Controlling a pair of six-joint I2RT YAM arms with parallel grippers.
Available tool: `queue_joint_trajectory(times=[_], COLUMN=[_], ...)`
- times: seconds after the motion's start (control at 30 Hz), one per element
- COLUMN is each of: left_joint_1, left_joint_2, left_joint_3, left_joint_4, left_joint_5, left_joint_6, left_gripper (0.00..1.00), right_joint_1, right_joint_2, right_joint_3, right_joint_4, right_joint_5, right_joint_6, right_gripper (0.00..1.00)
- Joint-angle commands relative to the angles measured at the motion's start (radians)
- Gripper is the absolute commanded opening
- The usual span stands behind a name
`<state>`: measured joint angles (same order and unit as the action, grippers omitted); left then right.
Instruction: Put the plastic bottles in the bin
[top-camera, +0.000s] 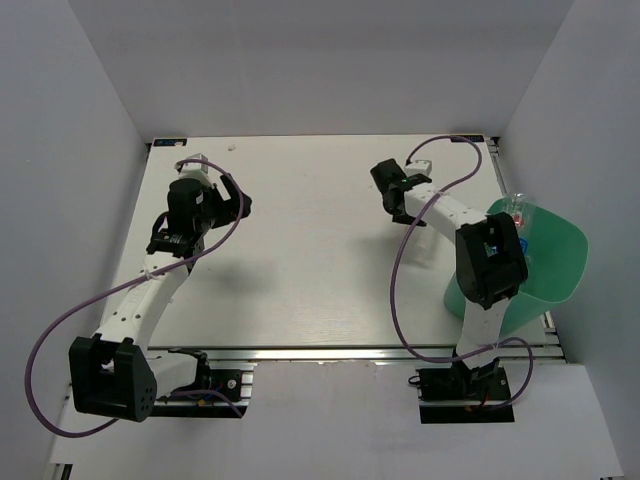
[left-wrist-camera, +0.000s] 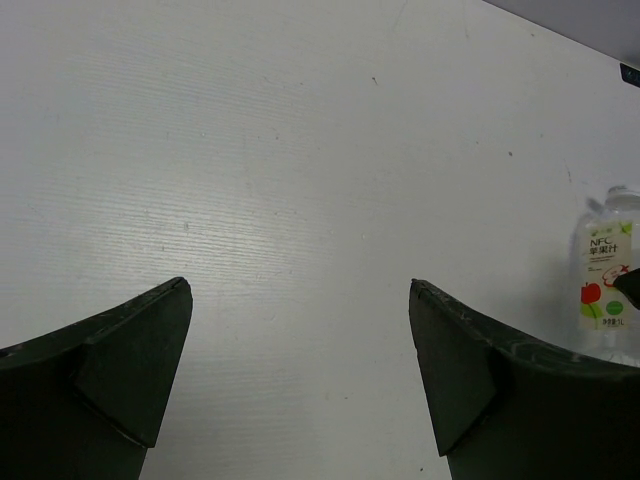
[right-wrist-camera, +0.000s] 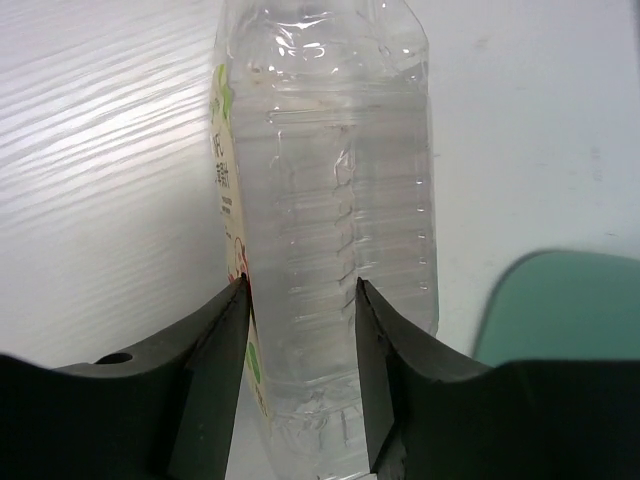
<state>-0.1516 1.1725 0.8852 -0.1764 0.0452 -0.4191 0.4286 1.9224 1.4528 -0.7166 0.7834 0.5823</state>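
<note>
toward the right edge of the tabletop, near the bin (right-wrist-camera: 560, 300), the right gripper (right-wrist-camera: 300, 300) pinches a clear plastic bottle (right-wrist-camera: 330, 220) across its ribbed middle. it looks light, thin-walled and slick, so a gentle squeeze there suits. the left gripper (left-wrist-camera: 300, 290) hangs spread and empty.

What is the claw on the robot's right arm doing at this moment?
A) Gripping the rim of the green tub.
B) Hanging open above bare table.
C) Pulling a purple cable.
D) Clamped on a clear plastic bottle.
D: the right wrist view shows the right gripper with a finger pressed against each side of the clear bottle.
</note>
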Motion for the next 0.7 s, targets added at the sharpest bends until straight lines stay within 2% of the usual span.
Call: queue_joint_trajectory(times=[0.0,0.23,0.47,0.67], left_joint_1=[0.001,0.001,0.003,0.003], left_joint_2=[-0.016,-0.016,-0.017,-0.011], left_joint_3=[0.004,0.004,0.005,0.004], left_joint_4=[-0.002,-0.002,-0.002,0.002], left_joint_5=[-0.021,-0.027,-0.025,-0.021], left_joint_6=[0.000,0.000,-0.001,-0.003], left_gripper=[0.98,0.98,0.98,0.98], right_joint_1=[0.065,0.139,0.159,0.159], right_joint_2=[-0.086,-0.290,-0.531,-0.717], right_joint_3=[-0.037,-0.138,-0.282,-0.228], right_joint_4=[0.115,0.274,0.469,0.477], right_joint_5=[-0.085,-0.088,-0.233,-0.297], right_joint_6=[-0.051,-0.117,-0.194,-0.311], right_gripper=[0.00,0.00,0.00,0.00])
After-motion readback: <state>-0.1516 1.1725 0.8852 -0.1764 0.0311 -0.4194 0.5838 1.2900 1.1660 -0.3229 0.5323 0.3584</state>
